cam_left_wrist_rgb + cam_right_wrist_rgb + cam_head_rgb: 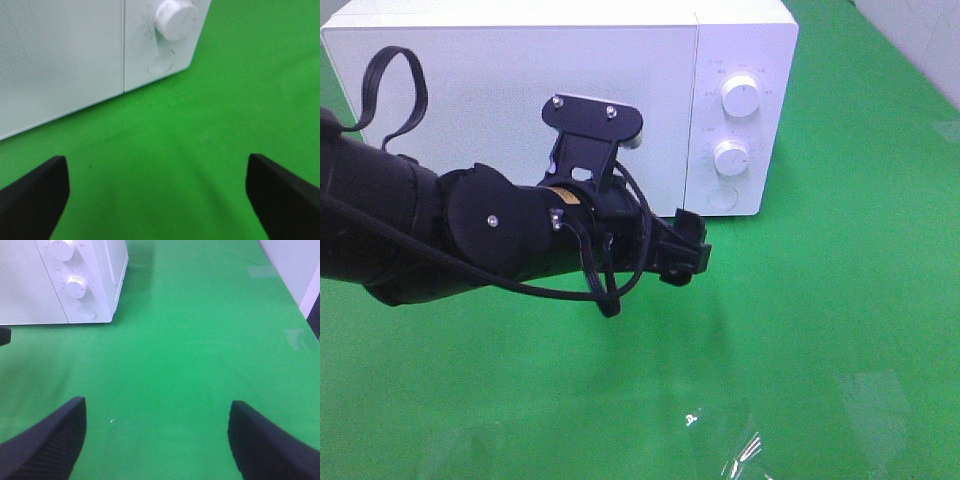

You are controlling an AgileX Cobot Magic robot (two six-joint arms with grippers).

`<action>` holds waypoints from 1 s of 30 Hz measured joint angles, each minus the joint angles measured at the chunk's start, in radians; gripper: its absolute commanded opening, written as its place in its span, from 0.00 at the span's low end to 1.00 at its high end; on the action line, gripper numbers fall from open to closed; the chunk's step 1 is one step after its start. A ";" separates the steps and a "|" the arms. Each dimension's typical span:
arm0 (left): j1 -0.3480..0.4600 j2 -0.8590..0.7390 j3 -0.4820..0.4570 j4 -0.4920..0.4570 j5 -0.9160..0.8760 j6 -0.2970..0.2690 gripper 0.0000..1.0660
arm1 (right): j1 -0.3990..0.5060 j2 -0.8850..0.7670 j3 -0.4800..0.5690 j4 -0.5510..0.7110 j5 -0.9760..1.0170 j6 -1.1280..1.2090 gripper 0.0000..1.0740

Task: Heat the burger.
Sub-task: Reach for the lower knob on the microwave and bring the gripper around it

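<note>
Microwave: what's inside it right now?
The microwave door is shut and solid white, so the inside is hidden. No burger shows in any view; only the green table lies in front.

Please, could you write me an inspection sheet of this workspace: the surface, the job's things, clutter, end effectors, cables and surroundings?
Surface: green cover, flat, with pale glare patches near the front.
Job's things: burger not seen in any view; white microwave stands at the back, door shut.
Clutter: nothing seen.
Grippers: left end effector open, holding nothing, low in front of the microwave; right end effector open, holding nothing, over bare green cover.
Cables: black cables hang in loose loops along the left arm.
Surroundings: pale wall beyond the cover's far edge.
</note>
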 measured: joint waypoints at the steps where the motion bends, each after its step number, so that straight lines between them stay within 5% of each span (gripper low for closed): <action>1: 0.000 -0.012 0.011 -0.002 0.044 0.002 0.91 | 0.000 0.000 0.000 0.000 0.000 0.000 0.70; 14: 0.056 -0.161 0.018 0.034 0.413 -0.002 0.91 | 0.000 0.000 0.000 0.000 0.000 0.000 0.70; 18: 0.199 -0.192 0.018 0.042 0.615 -0.029 0.91 | 0.000 0.000 0.000 0.000 0.000 0.000 0.70; 20: 0.379 -0.227 0.018 0.074 0.852 -0.035 0.91 | 0.000 0.000 0.000 0.000 0.000 0.000 0.70; 23: 0.418 -0.237 0.018 0.082 0.909 -0.035 0.91 | 0.000 0.000 0.000 0.000 0.000 0.000 0.70; 25: 0.594 -0.289 0.018 0.120 1.101 -0.038 0.91 | 0.000 0.000 0.000 0.000 0.000 0.000 0.70; 28: 0.638 -0.302 0.018 0.127 1.136 -0.038 0.91 | 0.000 0.000 0.000 0.000 0.000 0.000 0.70; 30: 0.783 -0.374 0.018 0.172 1.264 -0.060 0.91 | 0.000 0.000 0.000 0.000 0.000 0.000 0.70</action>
